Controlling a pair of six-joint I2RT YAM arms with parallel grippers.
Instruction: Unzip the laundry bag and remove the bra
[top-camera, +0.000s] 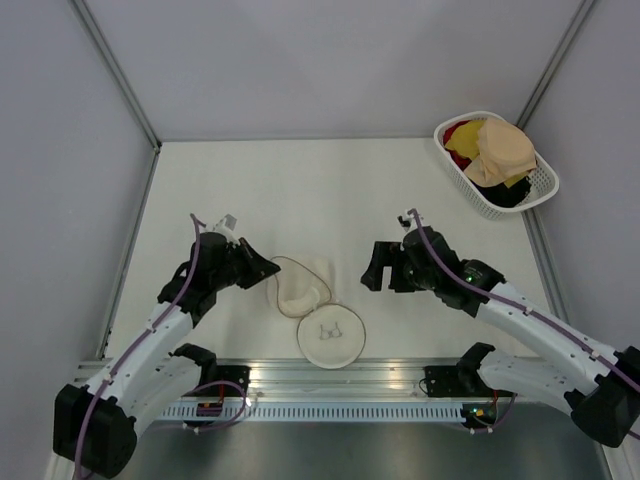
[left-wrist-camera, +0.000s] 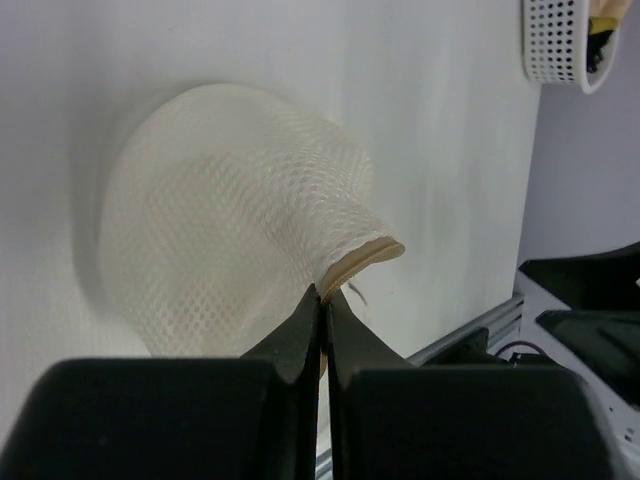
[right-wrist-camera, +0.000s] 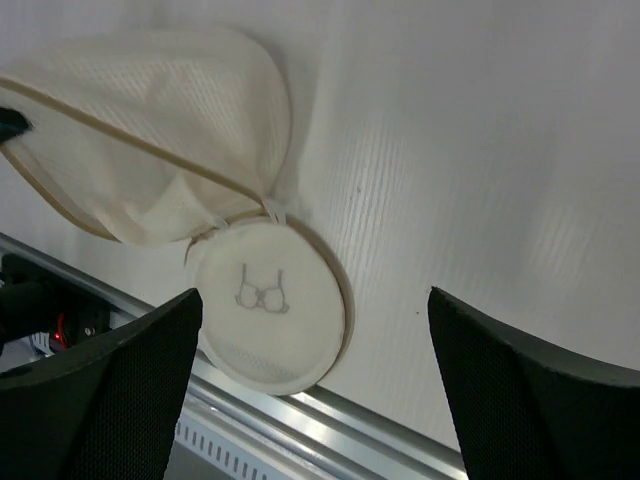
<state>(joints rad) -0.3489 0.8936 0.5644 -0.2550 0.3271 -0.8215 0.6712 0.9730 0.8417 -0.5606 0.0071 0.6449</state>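
Note:
The laundry bag (top-camera: 298, 285) lies unzipped at the table's front centre, its mesh dome flopped open beside the round disc panel (top-camera: 331, 338) with the bra outline. My left gripper (top-camera: 266, 272) is shut on the bag's tan rim (left-wrist-camera: 366, 254) and holds the mesh (left-wrist-camera: 230, 230) up. My right gripper (top-camera: 376, 268) is open and empty, just right of the bag; the disc (right-wrist-camera: 270, 300) shows between its fingers. The peach-beige bra (top-camera: 497, 150) lies on top of the coloured clothes in the basket at the far right.
The white lattice basket (top-camera: 488, 207) stands at the back right corner; it also shows in the left wrist view (left-wrist-camera: 560, 45). The metal rail (top-camera: 330, 385) runs along the near edge right by the disc. Grey walls close the table in.

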